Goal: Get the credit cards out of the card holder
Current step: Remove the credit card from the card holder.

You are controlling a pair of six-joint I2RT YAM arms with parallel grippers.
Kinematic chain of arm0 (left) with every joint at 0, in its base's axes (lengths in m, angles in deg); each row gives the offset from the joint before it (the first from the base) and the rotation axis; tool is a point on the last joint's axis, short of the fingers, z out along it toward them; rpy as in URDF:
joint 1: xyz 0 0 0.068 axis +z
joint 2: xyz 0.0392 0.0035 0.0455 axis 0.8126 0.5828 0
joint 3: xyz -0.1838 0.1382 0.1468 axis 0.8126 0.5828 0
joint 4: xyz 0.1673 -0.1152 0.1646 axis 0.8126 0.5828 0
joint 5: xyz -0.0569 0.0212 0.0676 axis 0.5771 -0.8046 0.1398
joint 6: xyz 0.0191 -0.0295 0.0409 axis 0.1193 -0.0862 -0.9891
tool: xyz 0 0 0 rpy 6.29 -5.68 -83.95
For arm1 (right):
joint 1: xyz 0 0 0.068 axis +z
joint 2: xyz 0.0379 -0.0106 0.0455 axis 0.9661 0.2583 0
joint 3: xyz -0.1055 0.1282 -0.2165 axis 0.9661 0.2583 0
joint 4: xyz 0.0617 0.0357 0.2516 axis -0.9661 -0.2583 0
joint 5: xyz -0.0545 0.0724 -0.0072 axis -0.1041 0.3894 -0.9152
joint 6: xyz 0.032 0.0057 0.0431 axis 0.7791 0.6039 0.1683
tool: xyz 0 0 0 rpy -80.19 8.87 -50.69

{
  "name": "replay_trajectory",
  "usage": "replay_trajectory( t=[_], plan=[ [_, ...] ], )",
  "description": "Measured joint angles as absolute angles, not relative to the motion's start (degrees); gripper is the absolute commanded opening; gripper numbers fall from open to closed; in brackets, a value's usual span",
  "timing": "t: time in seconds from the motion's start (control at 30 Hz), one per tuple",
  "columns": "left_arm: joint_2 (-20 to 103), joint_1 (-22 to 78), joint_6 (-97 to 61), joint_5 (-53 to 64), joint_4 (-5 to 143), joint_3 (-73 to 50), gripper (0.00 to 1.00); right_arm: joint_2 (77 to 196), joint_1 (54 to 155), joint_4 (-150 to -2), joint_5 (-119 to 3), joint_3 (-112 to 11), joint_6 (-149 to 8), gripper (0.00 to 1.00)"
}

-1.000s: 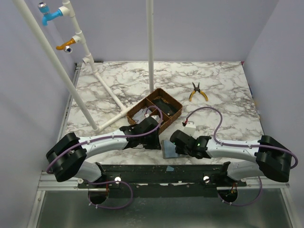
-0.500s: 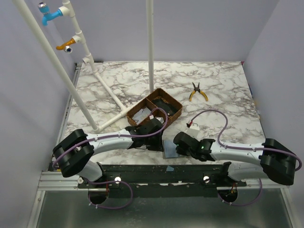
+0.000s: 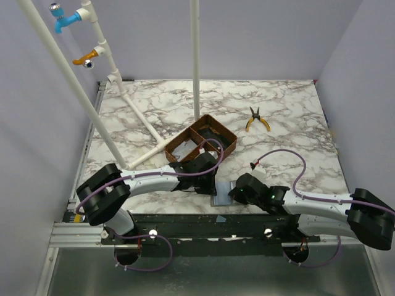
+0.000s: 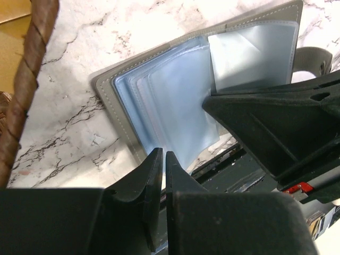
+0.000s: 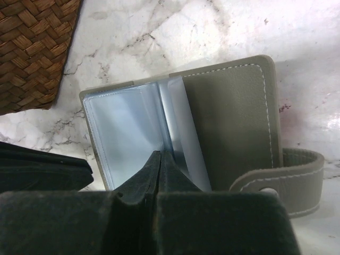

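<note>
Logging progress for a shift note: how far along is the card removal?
Done: the card holder lies open on the table, strap undone. In hand: the left gripper and right gripper, both closed, work at its clear sleeves. Left: drawing the cards out; none shows in either grip.

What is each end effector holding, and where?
Right end effector: a clear plastic sleeve of the open grey folding wallet, by its free edge. Left end effector: shut beside the sleeves, hold unclear.

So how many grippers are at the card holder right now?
2: the left gripper at an edge of the card holder, the right gripper on its clear sleeves, near the fold.
</note>
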State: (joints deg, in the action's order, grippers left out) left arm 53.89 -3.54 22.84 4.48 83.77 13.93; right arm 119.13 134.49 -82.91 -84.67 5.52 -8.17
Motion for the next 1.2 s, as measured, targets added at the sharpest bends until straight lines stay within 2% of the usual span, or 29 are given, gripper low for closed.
replay_trajectory(
  t=[0.57,0.73,1.03,1.2],
  plan=[
    [57.1,-4.3,22.9,4.4,83.4,12.8,0.07,117.6,133.0,-78.1,-81.3,8.8,-4.6,0.01],
    [57.9,-4.7,22.9,4.4,83.2,12.2,0.07,117.4,133.0,-78.2,-81.2,8.8,-4.9,0.09],
    [58.9,-5.1,22.9,4.4,83.5,11.2,0.05,116.1,133.1,-79.3,-80.2,8.2,-6.3,0.34],
    [59.4,-5.3,22.9,4.4,83.5,10.3,0.04,114.7,133.1,-82.5,-79.6,7.3,-7.7,0.44]
  ],
)
